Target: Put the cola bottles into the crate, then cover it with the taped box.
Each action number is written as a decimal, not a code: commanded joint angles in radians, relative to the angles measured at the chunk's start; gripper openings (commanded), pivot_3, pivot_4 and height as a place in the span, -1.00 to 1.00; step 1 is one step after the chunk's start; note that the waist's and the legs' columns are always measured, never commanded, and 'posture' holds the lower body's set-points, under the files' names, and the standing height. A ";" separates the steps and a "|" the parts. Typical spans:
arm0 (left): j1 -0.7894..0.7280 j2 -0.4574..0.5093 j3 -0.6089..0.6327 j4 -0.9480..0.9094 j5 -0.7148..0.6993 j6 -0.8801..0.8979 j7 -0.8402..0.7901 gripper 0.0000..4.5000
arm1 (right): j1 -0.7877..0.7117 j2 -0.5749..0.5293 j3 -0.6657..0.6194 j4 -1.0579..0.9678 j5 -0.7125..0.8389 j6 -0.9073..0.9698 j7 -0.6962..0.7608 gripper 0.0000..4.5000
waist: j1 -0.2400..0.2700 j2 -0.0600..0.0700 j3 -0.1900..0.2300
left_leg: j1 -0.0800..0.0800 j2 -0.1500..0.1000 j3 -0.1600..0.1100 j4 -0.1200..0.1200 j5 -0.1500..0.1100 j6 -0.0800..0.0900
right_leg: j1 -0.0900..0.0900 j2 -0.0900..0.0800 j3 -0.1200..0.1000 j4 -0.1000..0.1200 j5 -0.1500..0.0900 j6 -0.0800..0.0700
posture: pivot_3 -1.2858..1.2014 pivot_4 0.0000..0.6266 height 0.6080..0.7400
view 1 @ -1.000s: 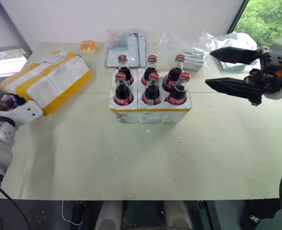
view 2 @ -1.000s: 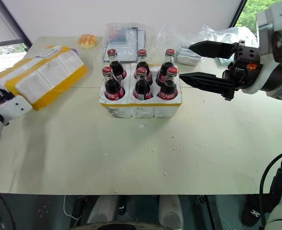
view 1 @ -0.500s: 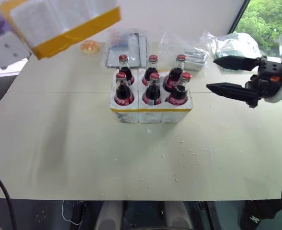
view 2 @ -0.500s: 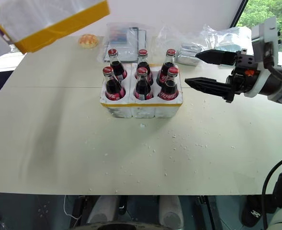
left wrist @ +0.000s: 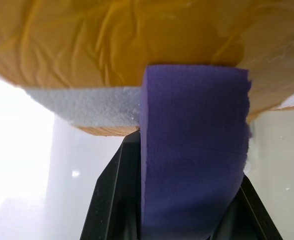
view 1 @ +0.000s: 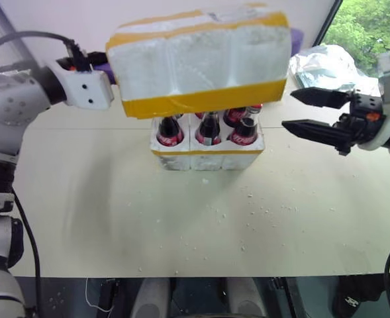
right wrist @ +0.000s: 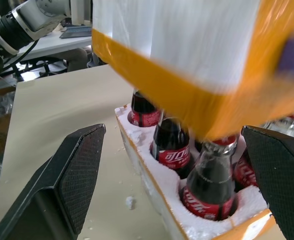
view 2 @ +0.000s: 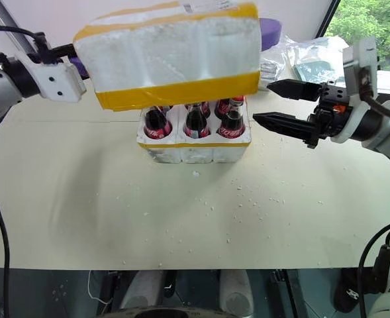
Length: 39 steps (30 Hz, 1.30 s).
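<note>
Six cola bottles (view 2: 196,120) stand seated in the crate (view 2: 195,144) at mid-counter (view 2: 115,212); loading is done. A second ago the taped box (view 1: 201,61) lay tilted on the counter at my far left; now my left claw (view 1: 89,65), clamped tight on its end, has swung it up and across, and it hangs just above the bottle tops, hiding the caps. My right claw (view 2: 282,105) waits beside the crate, jaws spread wide, empty. Judgement: covering step is under way. Box looks slightly tilted; it needs squaring over the crate before I lower it.
</note>
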 commanded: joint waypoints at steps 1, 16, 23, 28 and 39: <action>-0.029 -0.023 -0.038 0.027 0.053 -0.068 0.004 -0.52 | 0.011 -0.001 -0.066 -0.061 0.053 0.012 -0.027 1.00 | 0.003 0.000 0.000 | 0.000 0.000 0.000 0.000 0.000 0.000 | 0.000 0.000 0.000 0.000 0.000 0.000 | 0.03 -0.52 0.96; -0.174 -0.114 -0.105 0.147 0.276 -0.146 0.167 -0.52 | 0.056 -0.034 -0.144 -0.062 0.096 0.020 -0.047 1.00 | -0.001 -0.002 -0.001 | 0.000 -0.001 -0.002 0.002 0.000 0.000 | 0.004 0.000 0.000 -0.002 0.001 0.003 | 0.03 -0.52 0.96; -0.136 -0.067 -0.103 0.143 0.299 -0.178 0.163 -0.52 | 0.080 -0.026 -0.147 -0.070 0.097 0.008 -0.057 1.00 | 0.000 -0.002 -0.001 | 0.000 -0.001 -0.002 0.001 0.000 0.000 | 0.003 0.000 0.000 -0.001 0.001 0.003 | 0.03 -0.52 0.96; -0.052 -0.033 -0.100 0.091 0.323 -0.185 0.182 -0.52 | 0.089 -0.033 -0.149 -0.060 0.093 0.002 -0.051 1.00 | -0.002 -0.002 -0.001 | 0.001 -0.001 -0.002 0.001 0.000 0.000 | 0.003 0.000 0.000 -0.001 0.001 0.003 | 0.03 -0.52 0.96; 0.033 0.008 -0.079 0.023 0.332 -0.193 0.220 0.99 | 0.055 -0.046 -0.105 -0.013 0.062 -0.017 -0.016 1.00 | 0.001 -0.002 -0.001 | 0.000 -0.001 -0.002 0.001 0.000 0.000 | 0.003 0.000 0.000 -0.001 0.001 0.003 | 0.03 -0.52 0.96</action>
